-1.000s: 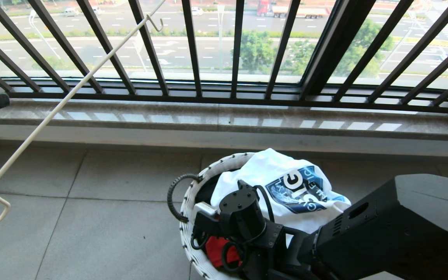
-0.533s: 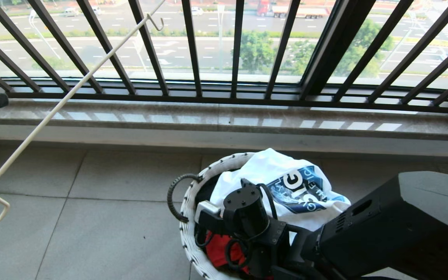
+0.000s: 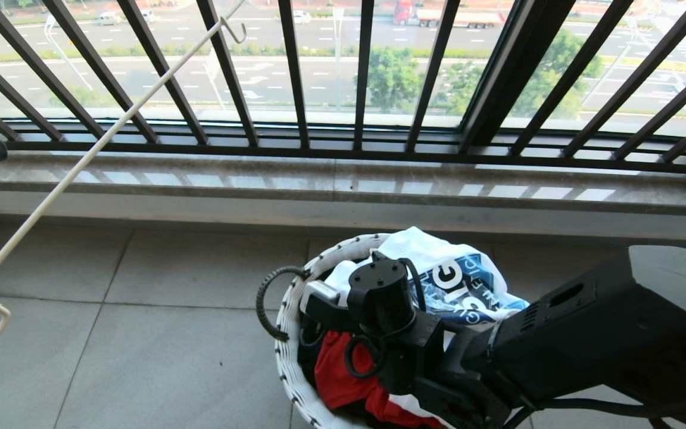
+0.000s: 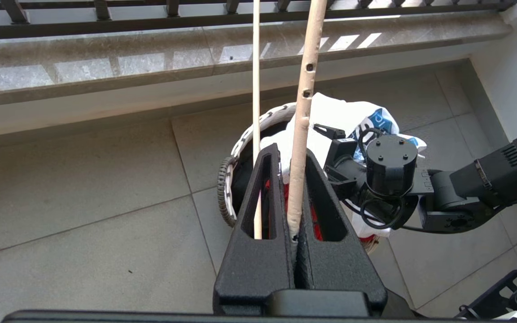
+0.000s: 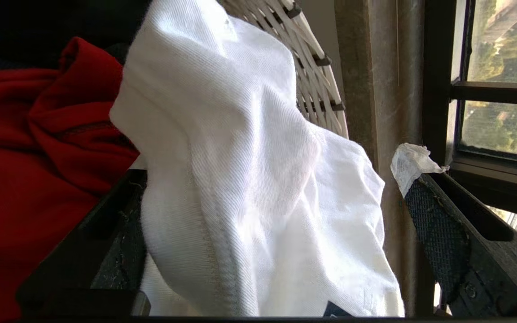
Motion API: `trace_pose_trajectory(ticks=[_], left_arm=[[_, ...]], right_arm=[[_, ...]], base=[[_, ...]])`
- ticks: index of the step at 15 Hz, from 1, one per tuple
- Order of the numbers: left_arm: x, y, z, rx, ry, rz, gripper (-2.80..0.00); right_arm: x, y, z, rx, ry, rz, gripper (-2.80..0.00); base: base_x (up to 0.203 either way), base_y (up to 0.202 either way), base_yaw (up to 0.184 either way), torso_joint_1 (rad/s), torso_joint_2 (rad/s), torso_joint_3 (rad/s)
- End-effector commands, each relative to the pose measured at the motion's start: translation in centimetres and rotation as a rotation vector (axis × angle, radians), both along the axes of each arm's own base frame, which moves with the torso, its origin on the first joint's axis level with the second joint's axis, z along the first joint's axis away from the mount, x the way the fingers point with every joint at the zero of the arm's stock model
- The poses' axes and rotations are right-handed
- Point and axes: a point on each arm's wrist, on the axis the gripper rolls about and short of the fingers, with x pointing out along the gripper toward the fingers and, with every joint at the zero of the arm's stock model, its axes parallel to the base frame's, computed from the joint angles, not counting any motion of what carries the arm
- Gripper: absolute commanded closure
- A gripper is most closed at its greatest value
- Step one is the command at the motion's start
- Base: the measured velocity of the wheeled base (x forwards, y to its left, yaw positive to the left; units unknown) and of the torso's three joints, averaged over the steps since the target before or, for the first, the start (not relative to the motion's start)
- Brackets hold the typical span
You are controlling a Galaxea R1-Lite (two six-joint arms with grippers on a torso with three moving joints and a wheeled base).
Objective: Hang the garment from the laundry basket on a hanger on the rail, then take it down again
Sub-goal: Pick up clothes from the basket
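My left gripper is clamped shut on the thin cream-white wire hanger, held out over the left of the grey tiled floor, its long wire slanting up across the dark barred window railing. Further right, the small round white woven basket stands on the floor near the stone sill. The white T-shirt with a dark blue logo lies heaped in it beside red cloth. My right gripper reaches in, fingers spread wide around a white fold, not closed.
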Motion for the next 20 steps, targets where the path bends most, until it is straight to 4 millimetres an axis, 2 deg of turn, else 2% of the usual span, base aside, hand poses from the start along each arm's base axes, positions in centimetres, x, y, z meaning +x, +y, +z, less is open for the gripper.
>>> trace_pose_trajectory(ticks=[1, 9, 17, 20], left_arm=[[-0.2, 0.1, 0.0, -0.002, -0.004, -0.001, 0.0], [-0.3, 0.1, 0.1, -0.004, -0.008, -0.002, 0.0], [-0.6, 0.2, 0.1, -0.005, -0.016, -0.004, 0.0], [-0.6, 0.2, 0.1, -0.005, -0.015, -0.002, 0.0]], right_arm=[[-0.4, -0.3, 1.7, 0.028, -0.03, 0.0, -2.8], [-0.7, -0.2, 2.3, 0.051, -0.042, 0.006, -2.8], [-1.2, 1.0, 3.7, 0.102, -0.074, 0.034, -2.8], [-1.3, 0.8, 3.0, 0.083, -0.059, 0.031, -2.8]], base=[[0.0, 0.0, 0.0, 0.0, 0.0, 0.0], [0.0, 0.0, 0.0, 0.0, 0.0, 0.0], [0.0, 0.0, 0.0, 0.0, 0.0, 0.0], [0.0, 0.0, 0.0, 0.0, 0.0, 0.0]])
